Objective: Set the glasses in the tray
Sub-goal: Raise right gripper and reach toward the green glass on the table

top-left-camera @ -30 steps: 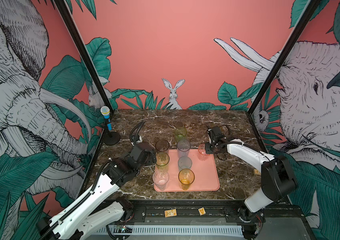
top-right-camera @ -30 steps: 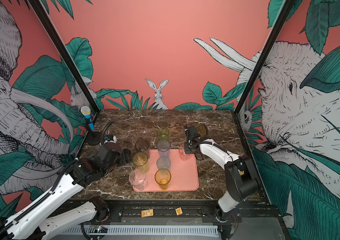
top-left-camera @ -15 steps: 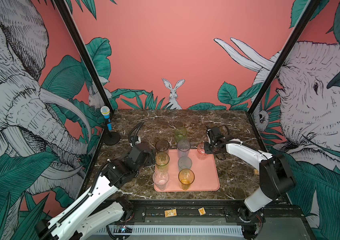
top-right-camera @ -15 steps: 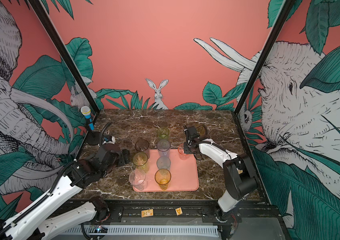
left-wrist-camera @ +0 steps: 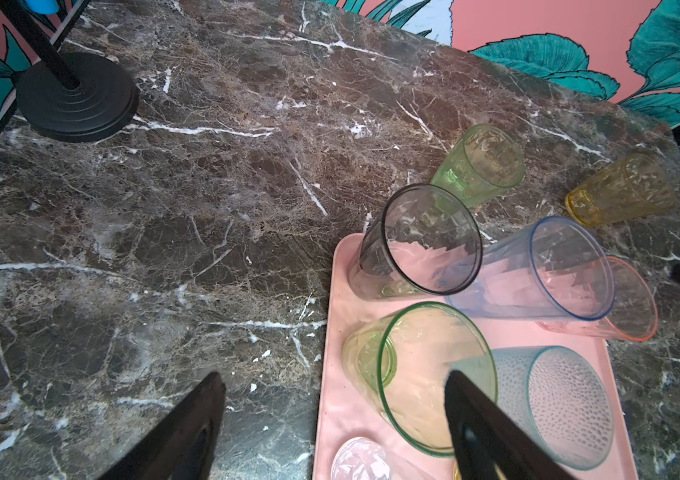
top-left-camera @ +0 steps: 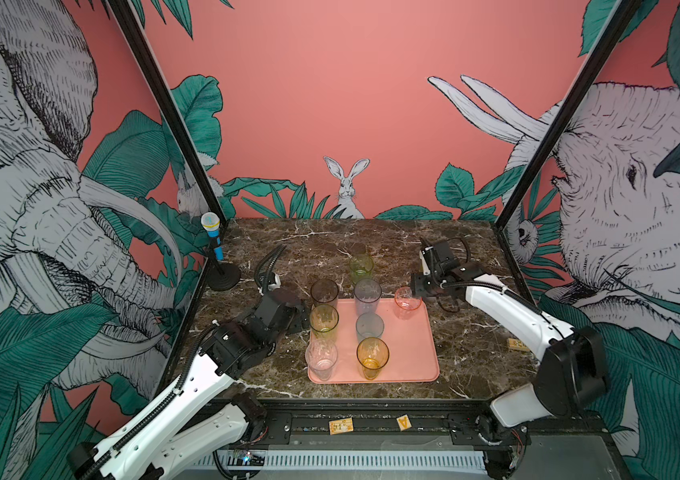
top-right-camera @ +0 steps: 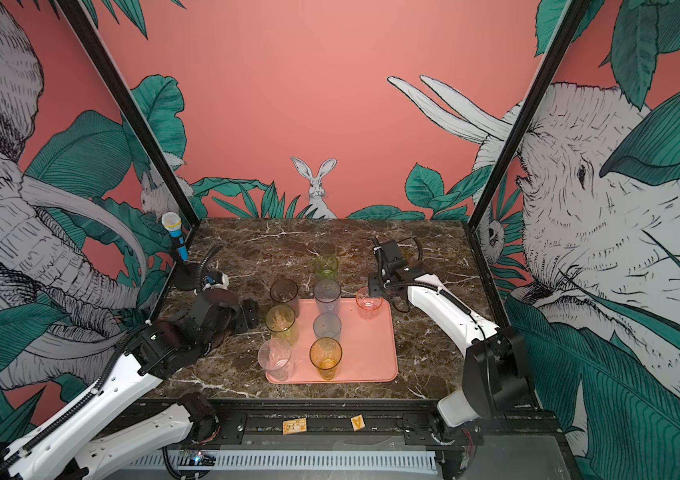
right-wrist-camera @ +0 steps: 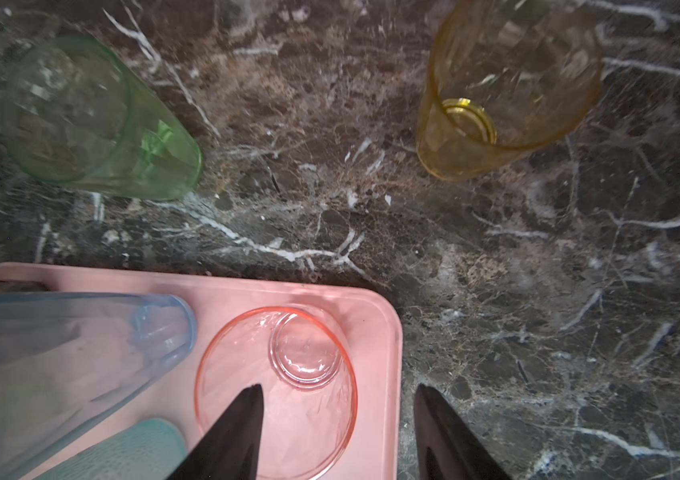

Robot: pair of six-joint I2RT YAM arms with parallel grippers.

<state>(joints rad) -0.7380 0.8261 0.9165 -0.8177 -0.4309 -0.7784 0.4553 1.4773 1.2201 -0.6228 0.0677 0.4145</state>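
Since the pink glass [right-wrist-camera: 238, 345] already stands upright in the tray's [right-wrist-camera: 375, 307] far right corner, right jaws straddle its rim parted, gripping nothing, while left jaws gape empty beside the tray.

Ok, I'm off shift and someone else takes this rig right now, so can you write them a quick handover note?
Left claw: open, empty, by the tray's left edge.
Right claw: open, astride the rim of the pink glass in the tray's far right corner.
Done: seven glasses stand in the tray: smoky grey, lilac-blue, pink, tall green, teal-grey, clear, tall amber.
To do: short green glass and short yellow glass, both upright on the table behind the tray.
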